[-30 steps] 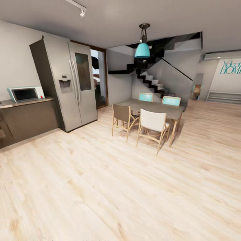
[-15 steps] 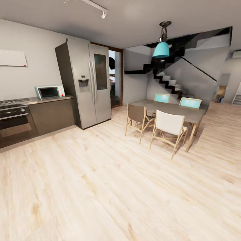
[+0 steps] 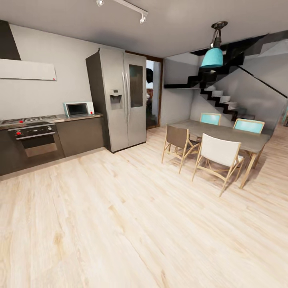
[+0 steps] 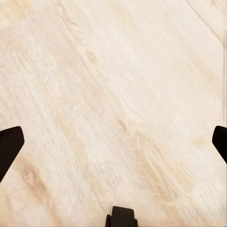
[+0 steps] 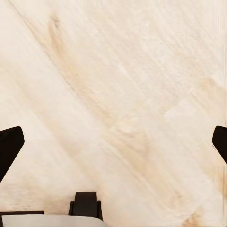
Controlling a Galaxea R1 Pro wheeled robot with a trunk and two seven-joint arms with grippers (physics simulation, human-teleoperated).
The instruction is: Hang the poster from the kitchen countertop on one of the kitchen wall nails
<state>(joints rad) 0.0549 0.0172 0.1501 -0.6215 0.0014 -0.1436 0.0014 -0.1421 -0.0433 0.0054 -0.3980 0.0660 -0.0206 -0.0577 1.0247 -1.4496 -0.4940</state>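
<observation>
Both tools, left tool (image 4: 113, 142) and right tool (image 5: 113, 142), are hanging wide open and empty over the pale wooden plank floor (image 3: 132, 224). With no poster showing, the robot is risking rolling past the glossy grey bench (image 3: 76, 117) at middle left of the frame.

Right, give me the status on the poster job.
Nothing looks done yet. Both tools, left tool and right tool, are open and empty over the wooden floor. In hand: the robot faces the kitchen side, with oven, microwave and fridge ahead. Left: finding the poster, picking it up, hanging it on a nail.
</observation>
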